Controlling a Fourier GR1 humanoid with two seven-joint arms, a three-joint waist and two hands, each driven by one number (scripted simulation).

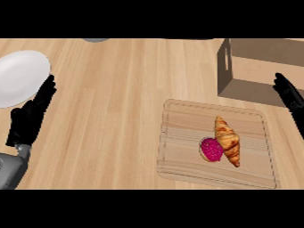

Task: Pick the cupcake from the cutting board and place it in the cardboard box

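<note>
Count: one cupcake (211,149), one croissant (228,140), both on one cutting board (187,142). One cardboard box (246,91), one white plate (14,78). Two black hands: left hand (30,116), right hand (299,109).

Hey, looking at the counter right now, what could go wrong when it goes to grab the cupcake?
The croissant lies touching the cupcake on the cutting board, so the right hand may knock or catch it instead. The cardboard box wall stands between the board and the box floor; a low carry might clip it.
</note>
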